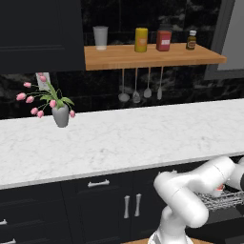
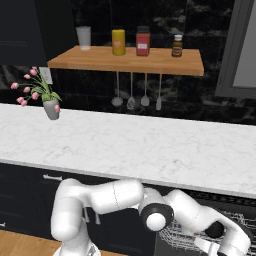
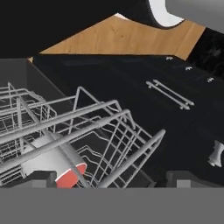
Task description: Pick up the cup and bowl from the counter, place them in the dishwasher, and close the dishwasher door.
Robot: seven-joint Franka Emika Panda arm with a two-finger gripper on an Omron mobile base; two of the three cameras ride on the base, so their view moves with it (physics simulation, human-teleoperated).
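The counter (image 1: 143, 138) is a long slab of white marble with faint grey veins and a thin pale edge, smooth and bare along most of its length. At its ten o'clock end in the left base view stands a small grey vase of pink tulips (image 1: 59, 112). Below its front edge, toward four o'clock, the dishwasher (image 1: 226, 200) is open, its grey wire rack (image 3: 87, 131) pulled forward. The rack is thin metal rod, bent into a grid with upright tines. Inside it, at seven o'clock in the hand view, lies a grey cup (image 3: 50, 164) on its side, a round cylinder with a red inside at its mouth. The gripper (image 3: 107, 179) hangs just above the rack, its two dark blocky tips spread wide apart and holding nothing. Above the counter a warm wooden shelf (image 1: 152, 56) carries a pale tumbler (image 1: 100, 37), a yellow canister (image 1: 141, 39), a red jar (image 1: 163, 40) and a small brown bottle (image 1: 191, 40); metal utensils (image 1: 140, 88) hang beneath it.
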